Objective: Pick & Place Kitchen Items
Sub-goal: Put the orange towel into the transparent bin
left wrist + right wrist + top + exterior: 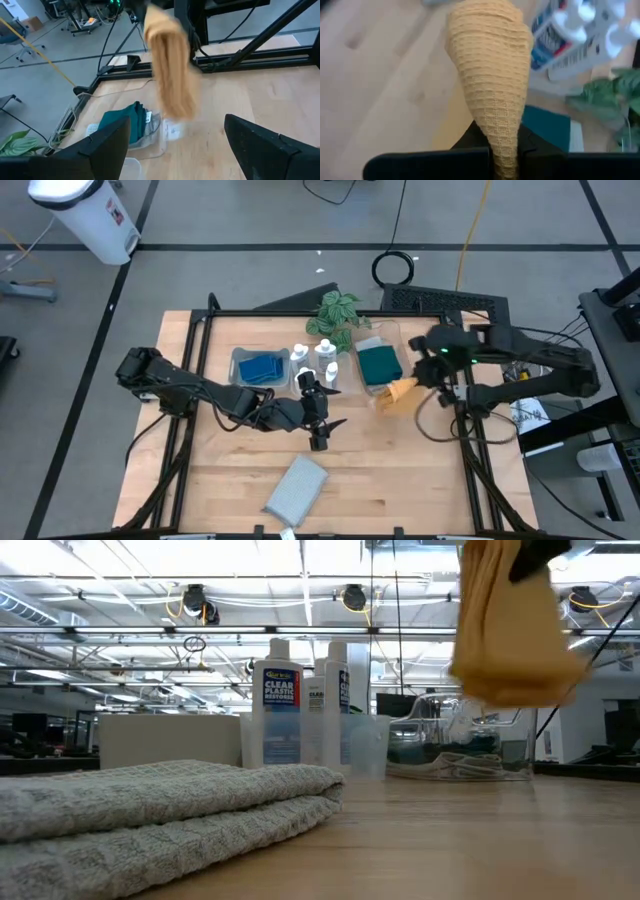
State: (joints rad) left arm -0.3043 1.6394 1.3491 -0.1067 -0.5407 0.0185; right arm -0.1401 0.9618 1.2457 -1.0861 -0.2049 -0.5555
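orange cloth (399,391): yellow-orange, waffle weave
grey cloth (297,487): pale grey-blue, waffle texture, near edge
green cloth (379,364): dark teal-green, in far right bin
sponges (261,368): blue, in far left bin
bottles (325,356): white, blue-and-red labels
plant (337,312): green leaves, pale veins
worktop (400,470): light wood, black frame
right gripper (424,377): dark

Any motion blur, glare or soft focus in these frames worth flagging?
Left wrist view: orange cloth smeared by motion, hanging from the right gripper. Right wrist view: cloth sharp, bottles behind it blurred. Low view: bright ceiling lights wash out the top; grey cloth up close is soft. High view: evenly lit, no glare.
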